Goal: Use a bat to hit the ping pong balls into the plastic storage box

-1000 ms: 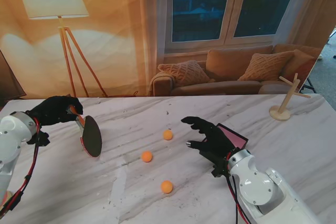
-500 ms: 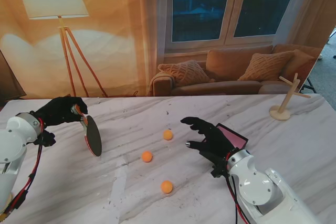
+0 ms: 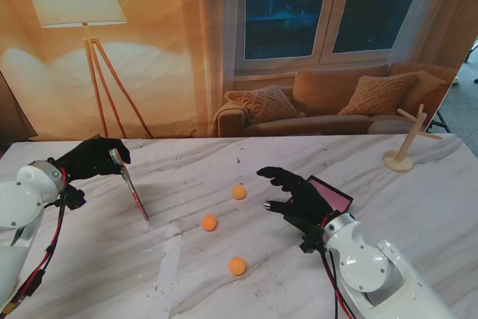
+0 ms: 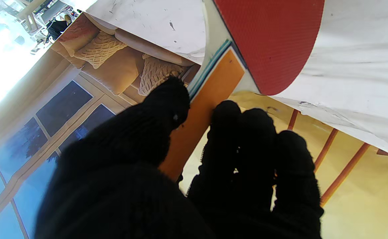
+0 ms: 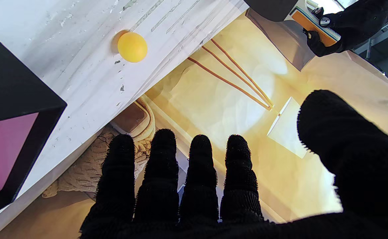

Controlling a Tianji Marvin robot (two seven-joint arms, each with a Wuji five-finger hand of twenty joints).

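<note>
My left hand (image 3: 91, 158) in its black glove is shut on the orange handle of a bat (image 3: 133, 190) at the table's left; the blade shows nearly edge-on, tip down toward the table. The left wrist view shows the red blade face (image 4: 273, 39) and my fingers (image 4: 243, 156) wrapped on the handle. Three orange balls lie mid-table: one farthest (image 3: 238, 192), one middle (image 3: 209, 223), one nearest me (image 3: 237, 265). My right hand (image 3: 295, 196) hovers open beside the dark box with a pink inside (image 3: 331, 193). The box (image 5: 11, 132) and one ball (image 5: 132, 46) appear in the right wrist view.
A wooden peg stand (image 3: 407, 143) sits at the far right of the white marble table (image 3: 187, 282). A printed living-room backdrop rises behind the far table edge.
My left hand has turned the bat from showing its dark face to nearly edge-on and shifted slightly right. The balls and my right hand have not moved.
</note>
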